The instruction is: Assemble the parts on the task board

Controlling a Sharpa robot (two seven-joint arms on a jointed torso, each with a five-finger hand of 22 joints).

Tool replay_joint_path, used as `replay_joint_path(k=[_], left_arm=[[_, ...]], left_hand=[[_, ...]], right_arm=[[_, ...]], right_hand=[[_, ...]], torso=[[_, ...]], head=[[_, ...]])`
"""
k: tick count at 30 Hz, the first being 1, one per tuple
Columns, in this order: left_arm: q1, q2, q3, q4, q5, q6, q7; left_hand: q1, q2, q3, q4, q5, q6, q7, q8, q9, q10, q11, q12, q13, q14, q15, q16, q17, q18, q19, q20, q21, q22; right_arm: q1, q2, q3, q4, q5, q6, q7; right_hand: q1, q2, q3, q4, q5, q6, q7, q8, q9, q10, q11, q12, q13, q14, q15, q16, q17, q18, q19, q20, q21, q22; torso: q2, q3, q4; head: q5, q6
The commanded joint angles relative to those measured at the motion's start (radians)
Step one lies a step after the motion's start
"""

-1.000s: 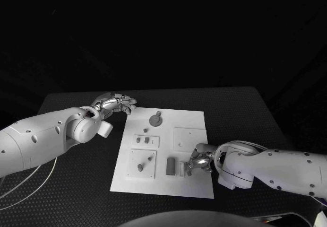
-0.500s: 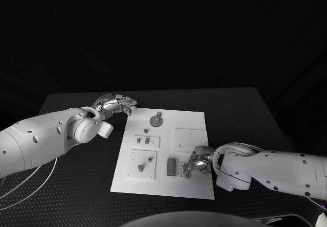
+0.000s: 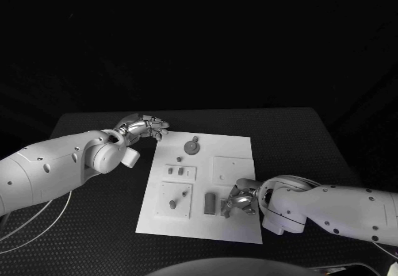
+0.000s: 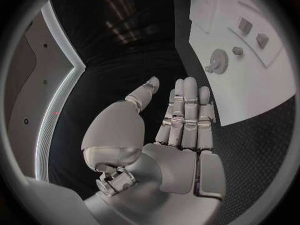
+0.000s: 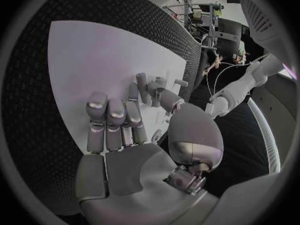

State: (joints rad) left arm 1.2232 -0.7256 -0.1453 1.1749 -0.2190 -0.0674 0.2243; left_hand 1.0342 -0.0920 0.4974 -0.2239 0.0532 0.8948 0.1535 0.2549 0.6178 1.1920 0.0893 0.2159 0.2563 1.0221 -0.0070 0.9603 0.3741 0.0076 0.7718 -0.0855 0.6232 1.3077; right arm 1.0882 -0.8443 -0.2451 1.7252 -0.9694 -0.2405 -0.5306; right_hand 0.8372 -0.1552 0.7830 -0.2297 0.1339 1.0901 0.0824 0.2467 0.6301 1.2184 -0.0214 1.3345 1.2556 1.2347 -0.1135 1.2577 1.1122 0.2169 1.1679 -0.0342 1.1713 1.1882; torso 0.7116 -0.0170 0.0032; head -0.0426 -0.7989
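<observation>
Black table | task board (image 3: 234, 224) | right robot hand (image 3: 236, 201) on grey part (image 3: 224, 207), grasp unclear | left robot hand (image 3: 145, 126) released

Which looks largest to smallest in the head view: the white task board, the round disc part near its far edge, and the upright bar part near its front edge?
1. task board, by far the largest.
2. round disc part.
3. upright bar part: longer but narrower than the disc; their areas look close, so this ranking is unsure.
</observation>
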Motion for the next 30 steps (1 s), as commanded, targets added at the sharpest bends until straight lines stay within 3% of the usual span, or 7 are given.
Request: replay_joint_path(k=[1, 21, 30], left_arm=[[0.001, 0.001, 0.001, 0.001, -0.004, -0.003, 0.003], [0.001, 0.0, 0.001, 0.001, -0.004, -0.002, 0.001], [0.001, -0.001, 0.001, 0.001, -0.004, -0.001, 0.0]], left_hand=[[-0.001, -0.003, 0.001, 0.002, 0.0, -0.001, 0.004, -0.005, 0.001, -0.008, 0.001, 0.005, -0.001, -0.005, 0.001, -0.005, 0.002, -0.004, 0.0, -0.019, -0.004, 0.013], [-0.003, -0.004, 0.0, 0.003, -0.001, -0.001, 0.004, -0.006, 0.001, -0.008, 0.001, 0.006, -0.001, -0.004, 0.001, -0.005, 0.002, -0.004, 0.001, -0.019, -0.004, 0.013], [-0.003, -0.004, 0.0, 0.004, -0.001, -0.001, 0.004, -0.006, 0.001, -0.008, 0.001, 0.006, -0.001, -0.004, 0.001, -0.005, 0.002, -0.004, 0.001, -0.019, -0.004, 0.014]], right_arm=[[-0.001, 0.002, 0.0, 0.0, 0.023, -0.009, 0.024], [-0.001, 0.01, 0.0, -0.012, 0.03, -0.016, 0.034], [-0.001, 0.013, 0.0, -0.015, 0.03, -0.02, 0.042]], right_hand=[[-0.018, 0.004, -0.003, 0.013, -0.01, 0.001, 0.002, 0.001, -0.003, -0.003, -0.002, -0.004, 0.003, -0.002, -0.007, -0.006, 0.002, 0.045, -0.002, -0.006, 0.004, -0.002], [-0.047, 0.004, 0.006, 0.034, -0.031, 0.007, -0.001, 0.005, -0.008, -0.003, -0.004, -0.012, 0.003, 0.0, -0.008, -0.011, 0.006, 0.045, -0.003, -0.006, 0.006, -0.005], [-0.065, -0.032, 0.014, 0.056, -0.068, 0.007, -0.001, 0.007, -0.014, -0.002, -0.005, -0.017, 0.006, 0.002, -0.009, -0.015, 0.01, 0.045, -0.002, -0.009, 0.007, -0.008]], torso=[[0.0, -0.0008, 0.0003], [0.0, 0.0011, -0.0011], [0.0, 0.0004, -0.0007]], head=[[0.0, 0.001], [0.002, 0.0], [0.002, -0.002]])
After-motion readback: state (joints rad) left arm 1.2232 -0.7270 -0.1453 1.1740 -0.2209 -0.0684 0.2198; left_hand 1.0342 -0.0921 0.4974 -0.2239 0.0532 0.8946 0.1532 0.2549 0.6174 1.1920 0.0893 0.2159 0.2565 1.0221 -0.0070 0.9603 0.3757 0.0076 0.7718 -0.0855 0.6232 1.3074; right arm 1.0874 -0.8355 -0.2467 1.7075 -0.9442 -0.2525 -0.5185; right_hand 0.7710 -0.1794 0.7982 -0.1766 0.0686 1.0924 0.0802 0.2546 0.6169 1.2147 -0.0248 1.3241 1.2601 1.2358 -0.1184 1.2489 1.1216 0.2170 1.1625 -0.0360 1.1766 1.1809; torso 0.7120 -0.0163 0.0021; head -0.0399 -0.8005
